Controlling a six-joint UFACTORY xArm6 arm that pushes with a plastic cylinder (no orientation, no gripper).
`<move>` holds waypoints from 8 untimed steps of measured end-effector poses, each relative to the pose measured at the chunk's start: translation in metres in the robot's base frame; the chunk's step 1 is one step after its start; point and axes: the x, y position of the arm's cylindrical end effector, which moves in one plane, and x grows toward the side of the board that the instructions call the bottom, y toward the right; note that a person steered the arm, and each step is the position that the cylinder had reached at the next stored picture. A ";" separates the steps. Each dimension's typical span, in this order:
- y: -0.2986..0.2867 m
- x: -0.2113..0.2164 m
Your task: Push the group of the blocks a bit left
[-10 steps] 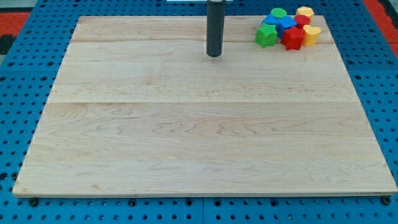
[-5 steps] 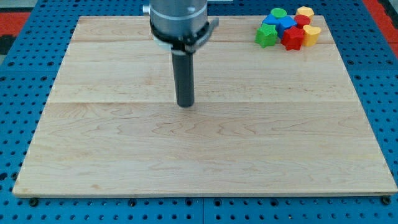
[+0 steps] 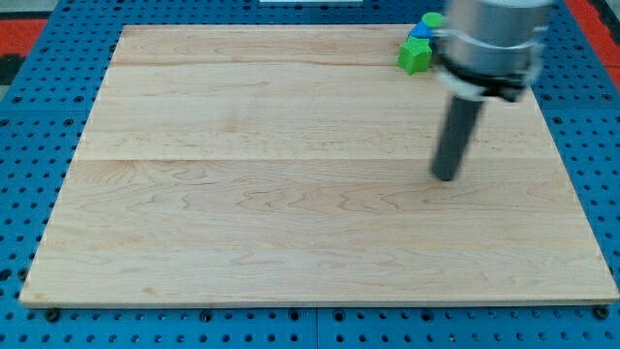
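The group of blocks sits at the board's top right corner. Only a green block (image 3: 414,57), part of a blue block (image 3: 420,33) and part of a second green block (image 3: 432,19) show. The arm's body hides the rest of the group. My tip (image 3: 445,176) is moving just over the board right of centre, well below the group towards the view's bottom and touching no block.
The wooden board (image 3: 242,194) lies on a blue perforated table (image 3: 29,145). The arm's grey housing (image 3: 489,39) covers the board's top right corner.
My tip has moved from the board's centre-left far to the right. The arm's body now covers the red and yellow blocks and most of the blue ones.
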 end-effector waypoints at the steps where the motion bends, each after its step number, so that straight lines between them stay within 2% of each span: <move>1: 0.113 -0.008; 2: 0.155 -0.030; 3: 0.156 -0.050; 4: 0.156 -0.153; 6: 0.152 -0.276; 7: 0.152 -0.276; 8: 0.116 -0.269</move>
